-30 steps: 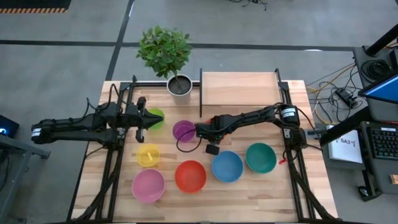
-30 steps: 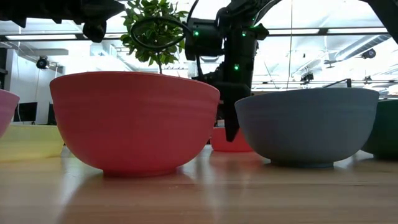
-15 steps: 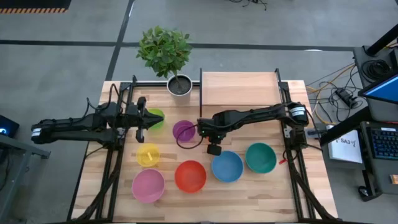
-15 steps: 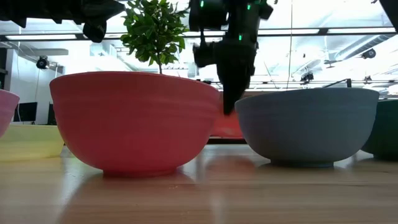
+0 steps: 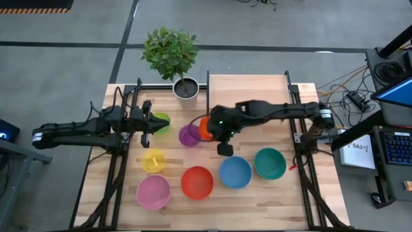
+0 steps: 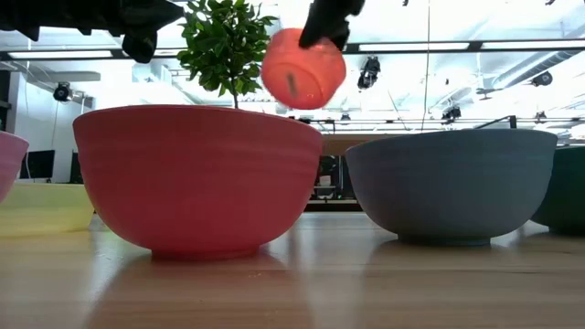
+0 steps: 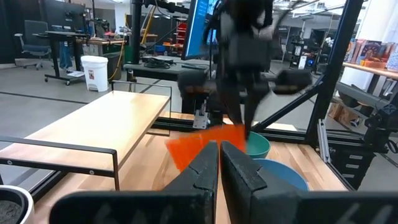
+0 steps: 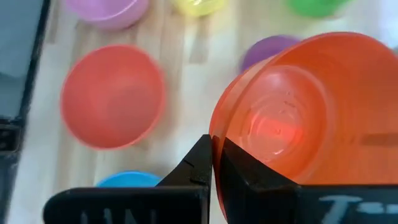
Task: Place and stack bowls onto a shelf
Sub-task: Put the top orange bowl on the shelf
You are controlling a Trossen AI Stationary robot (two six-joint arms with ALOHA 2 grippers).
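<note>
Right tool (image 5: 215, 129) is pinching the rim of the orange bowl (image 5: 205, 127), holding it tilted above the counter (image 5: 257, 193); the shelf (image 5: 248, 91) is lying just beyond, nearer this arm.

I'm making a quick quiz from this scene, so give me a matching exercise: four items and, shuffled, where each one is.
Things:
1. orange bowl
2. lime green bowl
3. teal bowl
4. potted plant

Places:
A. beside the shelf, at the table's back edge
B. by the left gripper
C. held off the table by the right gripper
D. right end of the front row

Pairs: 1-C, 2-B, 3-D, 4-A
</note>
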